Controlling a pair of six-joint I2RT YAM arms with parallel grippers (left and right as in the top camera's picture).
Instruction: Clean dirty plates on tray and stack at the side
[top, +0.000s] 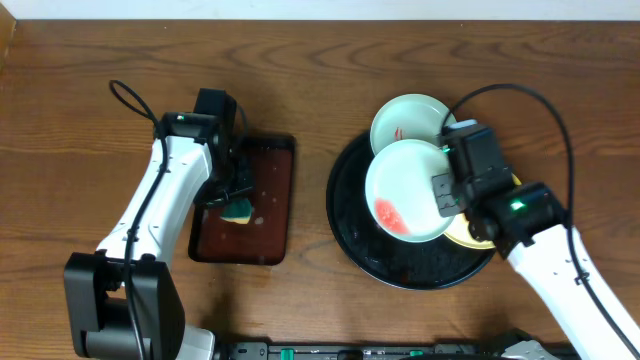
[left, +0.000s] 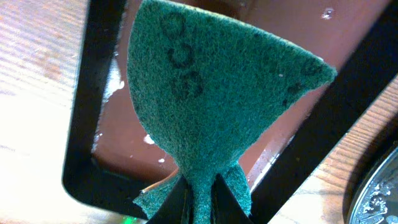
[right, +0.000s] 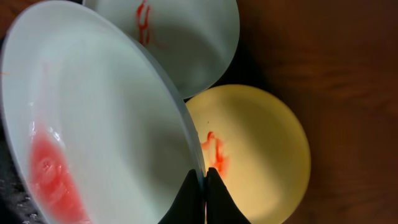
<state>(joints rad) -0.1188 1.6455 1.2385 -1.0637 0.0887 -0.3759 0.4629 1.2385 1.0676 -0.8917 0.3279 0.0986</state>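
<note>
Green scouring pad (left: 217, 93), pinched at its lower end in my left pincer (left: 199, 202) and fanning out above the closed jaws, hangs over the brown rectangular tray (left: 273, 37), whose wet floor glistens with droplets. By my judgement, the pad is held here, off to the left, for wetting before it goes to the dishes. Across the table (top: 80, 80), my right pincer (right: 203, 186) is clamped tight on the rim of a pale plate (right: 106, 112). It tips the plate up over the round black tray (top: 345, 215), leaving its face open to a wipe. That plate bears a broad pink-red smear (right: 53, 180) near its lower edge, wet-looking and blurred. Behind it a second pale plate (right: 186, 37) rests at the tray's far rim, marked with a thin red squiggle. A yellow plate (right: 261, 149) lies at the tray's right side with a like mark, just beside the pincer. All three dirty plates are at the black tray and none is stacked at the side, so the cleaning looks barely begun. Pad and held plate are well apart; bringing them together seems to me the step in hand.
</note>
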